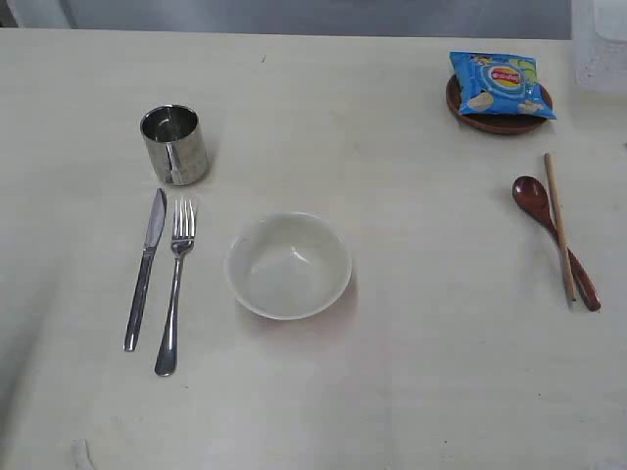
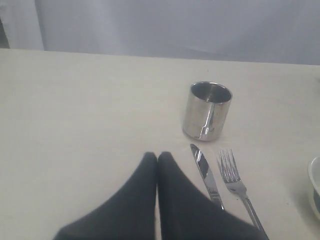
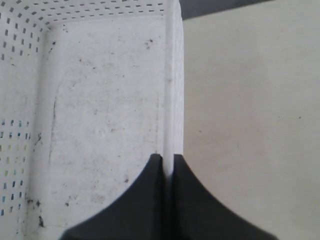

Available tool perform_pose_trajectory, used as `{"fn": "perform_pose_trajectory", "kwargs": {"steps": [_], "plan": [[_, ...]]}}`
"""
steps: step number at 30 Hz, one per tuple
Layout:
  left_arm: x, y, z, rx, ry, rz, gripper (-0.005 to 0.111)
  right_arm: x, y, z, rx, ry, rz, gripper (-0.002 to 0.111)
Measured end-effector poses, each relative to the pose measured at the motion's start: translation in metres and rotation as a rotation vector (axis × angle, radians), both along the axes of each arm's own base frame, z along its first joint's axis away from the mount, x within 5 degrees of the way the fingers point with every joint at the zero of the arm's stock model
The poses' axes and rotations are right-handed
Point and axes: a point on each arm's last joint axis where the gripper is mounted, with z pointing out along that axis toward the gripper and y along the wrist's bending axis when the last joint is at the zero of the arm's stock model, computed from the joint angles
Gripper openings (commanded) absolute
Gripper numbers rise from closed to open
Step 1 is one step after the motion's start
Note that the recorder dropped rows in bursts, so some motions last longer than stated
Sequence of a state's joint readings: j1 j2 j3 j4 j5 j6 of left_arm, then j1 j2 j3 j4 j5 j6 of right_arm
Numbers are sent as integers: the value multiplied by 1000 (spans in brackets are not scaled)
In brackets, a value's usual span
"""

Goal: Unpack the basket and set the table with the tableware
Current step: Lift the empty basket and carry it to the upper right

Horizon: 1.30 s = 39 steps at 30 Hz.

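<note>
Large flat cream-white table (image 1: pixel 411 382) is laid out. Steel mug (image 1: pixel 174 144) stands upright at far left. Just in front of it, the steel knife (image 1: pixel 145 269) and steel fork (image 1: pixel 176 284) lie side by side, close but apart. Cream round bowl (image 1: pixel 288 264) sits right of the fork, upright and empty. On the right side, the blue chip bag (image 1: pixel 500 85) rests on the small brown round plate (image 1: pixel 500 122). Reddish-brown wooden spoon (image 1: pixel 530 194) lies nearer the front, with one wooden chopstick (image 1: pixel 554 196) laid across its handle. White perforated plastic basket (image 1: pixel 600 49) sits at the far right corner, cut off by the frame edge.

Left gripper (image 2: pixel 157 155): fingers pressed together, holding nothing, high above the table, well away from the knife. Right gripper (image 3: pixel 168 157): closed on the basket's side wall, one finger inside and one outside. Basket interior looks empty and scuffed.
</note>
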<state>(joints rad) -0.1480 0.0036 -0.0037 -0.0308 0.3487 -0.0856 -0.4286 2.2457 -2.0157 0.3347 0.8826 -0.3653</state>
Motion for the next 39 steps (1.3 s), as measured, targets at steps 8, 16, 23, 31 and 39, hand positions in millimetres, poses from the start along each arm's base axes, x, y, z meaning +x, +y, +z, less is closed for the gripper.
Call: {"fn": "perform_pose_trajectory", "kwargs": {"steps": [8, 16, 23, 31, 39], "plan": [[0, 0, 0, 0, 0, 0, 0, 7, -9, -49, 16, 73, -8, -1], [0, 0, 0, 0, 0, 0, 0, 11, -9, -72, 19, 93, 42, -1], [0, 0, 0, 0, 0, 0, 0, 19, 10, -76, 39, 75, 106, -1], [0, 0, 0, 0, 0, 0, 0, 38, 67, -77, 36, 66, 230, -1], [0, 0, 0, 0, 0, 0, 0, 48, 119, -79, 11, 77, 344, -1]]}}
